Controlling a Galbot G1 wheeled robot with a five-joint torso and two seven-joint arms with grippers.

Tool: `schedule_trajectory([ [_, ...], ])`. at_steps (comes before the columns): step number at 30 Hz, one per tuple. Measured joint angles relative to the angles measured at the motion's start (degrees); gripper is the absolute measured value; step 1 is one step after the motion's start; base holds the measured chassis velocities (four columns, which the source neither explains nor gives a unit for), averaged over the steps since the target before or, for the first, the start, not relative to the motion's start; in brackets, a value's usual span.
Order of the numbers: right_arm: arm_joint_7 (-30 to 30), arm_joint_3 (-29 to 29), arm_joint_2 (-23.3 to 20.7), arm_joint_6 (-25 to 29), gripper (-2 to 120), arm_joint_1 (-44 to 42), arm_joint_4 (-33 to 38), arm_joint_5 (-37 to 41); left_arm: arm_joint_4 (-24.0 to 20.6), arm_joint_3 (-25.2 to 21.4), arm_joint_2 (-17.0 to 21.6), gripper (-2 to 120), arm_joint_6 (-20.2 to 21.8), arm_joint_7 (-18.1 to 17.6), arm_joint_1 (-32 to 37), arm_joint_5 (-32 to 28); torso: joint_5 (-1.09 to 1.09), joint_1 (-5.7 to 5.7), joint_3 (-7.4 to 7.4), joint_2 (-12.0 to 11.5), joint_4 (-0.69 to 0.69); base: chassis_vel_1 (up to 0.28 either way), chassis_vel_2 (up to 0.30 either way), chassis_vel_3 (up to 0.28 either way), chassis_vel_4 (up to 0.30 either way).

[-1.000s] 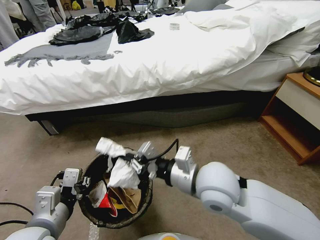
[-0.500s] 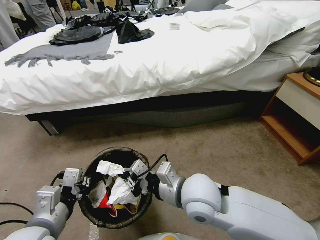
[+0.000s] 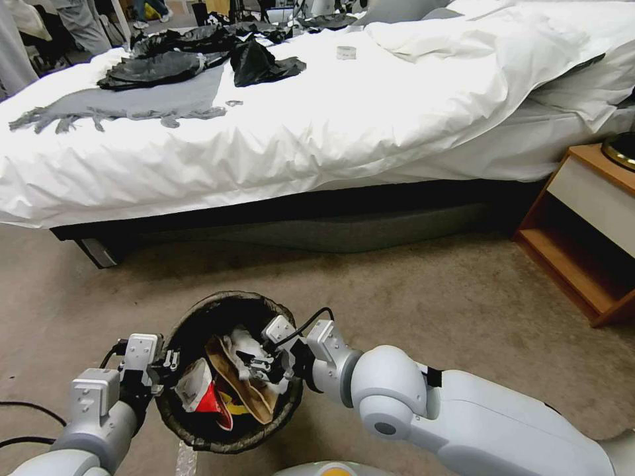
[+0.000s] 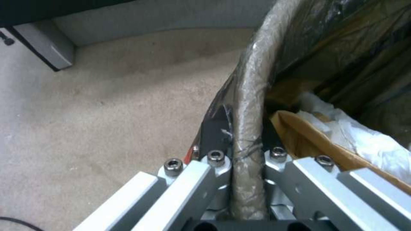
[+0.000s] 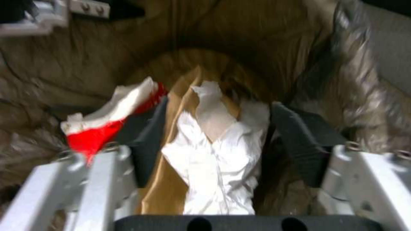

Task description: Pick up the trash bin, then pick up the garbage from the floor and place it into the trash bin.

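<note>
1. Since a moment before, the right gripper (image 3: 254, 365) had sunk lower into the trash bin (image 3: 198, 433), and the white crumpled paper (image 5: 216, 160) that had stood up above the rim a second ago now lay down among the rubbish inside.
2. At the left, the left gripper (image 3: 161, 377) held the near-left rim of the bin; in the left wrist view its fingers (image 4: 214, 134) were pinched tight on either side of the bag-wrapped rim (image 4: 250, 106), one outside and one inside.
3. The bin itself stood low in front of the robot, over the beige carpet (image 3: 430, 291), its dark liner folded over the edge.
4. Inside lay a red-and-white packet (image 3: 202, 393) toward the left, a brown paper bag (image 3: 241, 390) beside it, and a bit of yellow wrapper (image 3: 228, 402) between them.
5. The right gripper reached into the bin from the right; in the right wrist view its dark fingers (image 5: 147, 144) stood well apart, with the white paper lying loose between them on the brown bag.
6. Beyond the bin a bed (image 3: 297, 145) with a white duvet ran across the room, black bags (image 3: 159, 66) and a grey scarf (image 3: 132, 106) lying on it.
7. At the far right stood a wooden nightstand (image 3: 582, 225).
</note>
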Motion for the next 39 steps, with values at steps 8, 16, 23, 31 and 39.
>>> schedule_trajectory([
  [8, 1.50, 2.18, -0.30, 0.18, 96, -0.68, 2.83, 0.87, 0.00, -0.11, -0.04, 1, 0.01, 0.02, -0.03, 0.04, 0.00, 0.00, 0.00, 0.00, 0.00, 0.000, 0.000, 0.000, 0.000],
  [16, 2.08, 8.45, -1.38, 2.25, 100, -1.97, 7.76, 3.11, 0.00, -0.14, -0.47, 1, 0.01, 0.03, -0.29, 0.11, 0.01, 0.00, 0.00, 0.00, 0.01, 0.000, 0.000, 0.000, 0.000],
  [23, -2.53, 18.09, -4.89, 13.56, 100, -8.96, 11.30, -5.19, 0.00, -0.23, -0.82, 1, -0.01, 0.03, -0.51, 0.10, 0.01, 0.00, 0.00, 0.00, 0.00, 0.000, 0.000, 0.000, 0.000],
  [31, -2.42, 32.48, -5.69, 22.41, 100, -26.06, 11.74, -19.52, 0.00, -0.29, -1.43, 1, -0.26, 0.00, -0.49, 0.32, 0.00, 0.00, 0.00, 0.00, 0.00, 0.000, 0.000, 0.000, 0.000],
  [39, -3.37, 49.64, 0.95, 27.62, 100, -44.32, 9.06, -35.02, 0.00, -0.37, -2.21, 1, -0.03, -0.02, -0.42, 0.37, 0.00, 0.00, 0.00, 0.00, 0.00, 0.000, 0.000, 0.000, 0.000],
])
